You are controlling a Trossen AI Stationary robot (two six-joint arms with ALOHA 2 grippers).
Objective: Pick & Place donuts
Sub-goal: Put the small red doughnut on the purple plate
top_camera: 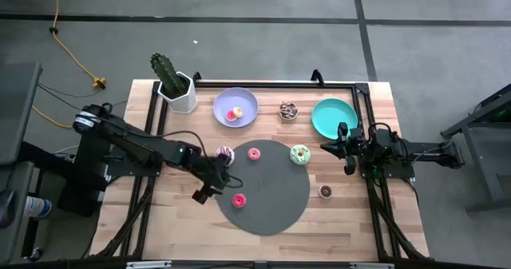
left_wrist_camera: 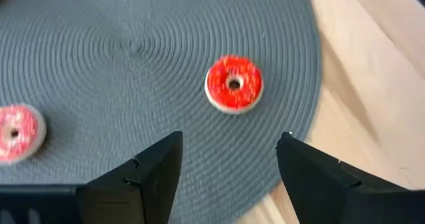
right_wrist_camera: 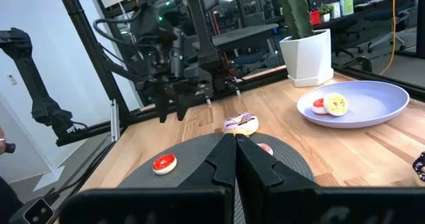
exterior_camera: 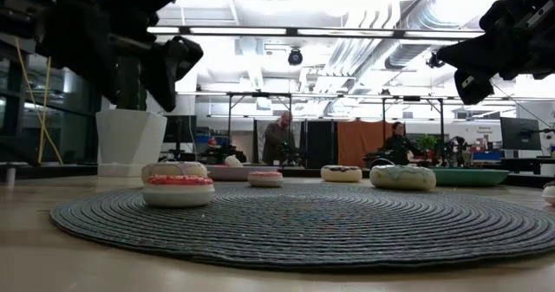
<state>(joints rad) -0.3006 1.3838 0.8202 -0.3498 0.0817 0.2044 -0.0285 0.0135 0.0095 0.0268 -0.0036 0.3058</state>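
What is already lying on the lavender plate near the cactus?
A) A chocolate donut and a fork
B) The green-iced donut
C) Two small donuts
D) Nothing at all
C: the lavender plate holds two donuts, a reddish one beside a yellowish one; the green-iced donut lies on the grey mat instead.

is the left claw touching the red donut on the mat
Apart. The left wrist view shows the left claw open, with bare mat between its fingers and the red donut.
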